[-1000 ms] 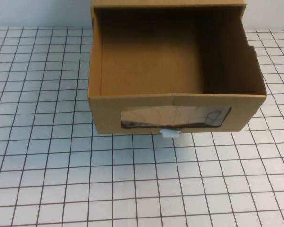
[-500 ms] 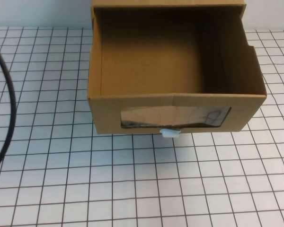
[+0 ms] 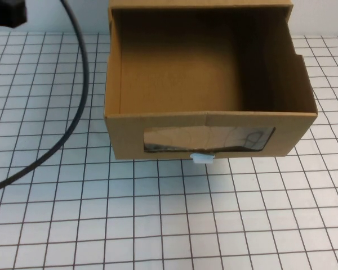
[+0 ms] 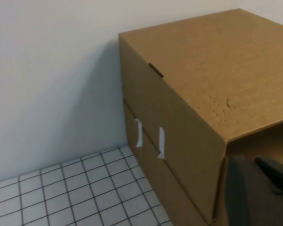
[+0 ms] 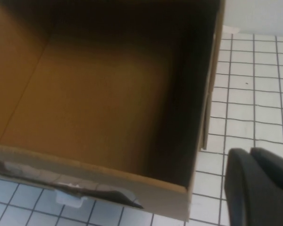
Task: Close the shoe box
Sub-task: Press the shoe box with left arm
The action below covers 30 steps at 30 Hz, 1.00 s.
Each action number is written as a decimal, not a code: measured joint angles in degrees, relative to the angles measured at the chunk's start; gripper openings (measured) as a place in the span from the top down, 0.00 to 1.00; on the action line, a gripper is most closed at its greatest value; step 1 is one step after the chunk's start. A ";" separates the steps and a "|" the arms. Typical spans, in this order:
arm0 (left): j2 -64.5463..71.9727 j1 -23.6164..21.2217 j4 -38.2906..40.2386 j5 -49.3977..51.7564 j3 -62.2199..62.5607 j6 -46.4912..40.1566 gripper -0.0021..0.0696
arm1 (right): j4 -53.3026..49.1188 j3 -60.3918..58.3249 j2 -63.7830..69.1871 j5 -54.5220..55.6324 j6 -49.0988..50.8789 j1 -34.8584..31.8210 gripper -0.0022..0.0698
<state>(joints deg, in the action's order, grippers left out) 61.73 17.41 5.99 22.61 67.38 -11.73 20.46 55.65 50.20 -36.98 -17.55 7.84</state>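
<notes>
The shoe box is brown cardboard; its drawer is pulled out toward me and looks empty. The drawer front has a clear window with a small white pull tab below it. My left gripper is shut and empty, beside the box's outer sleeve. In the high view only the left arm's dark body shows, at the far left corner. My right gripper is shut and empty, above the table just off the drawer's right front corner; it is out of the high view.
The white gridded table surrounds the box. A black cable curves across the table left of the box. A white wall stands behind the box. Two white tape strips sit on the sleeve's side.
The black cable has swung in from the left edge toward the box, and the left arm's dark body has come into view at the top left. The box has not moved.
</notes>
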 joint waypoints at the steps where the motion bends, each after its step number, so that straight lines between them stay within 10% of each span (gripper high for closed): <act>1: 1.17 0.44 1.50 0.44 1.11 -2.07 0.98 | 1.19 0.00 0.12 -0.10 -1.56 0.00 0.99; 30: 45.91 0.71 39.76 24.95 52.41 -25.72 0.98 | 27.03 4.56 11.77 -16.81 -42.62 10.26 0.99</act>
<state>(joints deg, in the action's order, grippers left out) 107.64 18.12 45.76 47.56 119.79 -37.45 47.49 60.21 61.98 -53.80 -60.17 18.10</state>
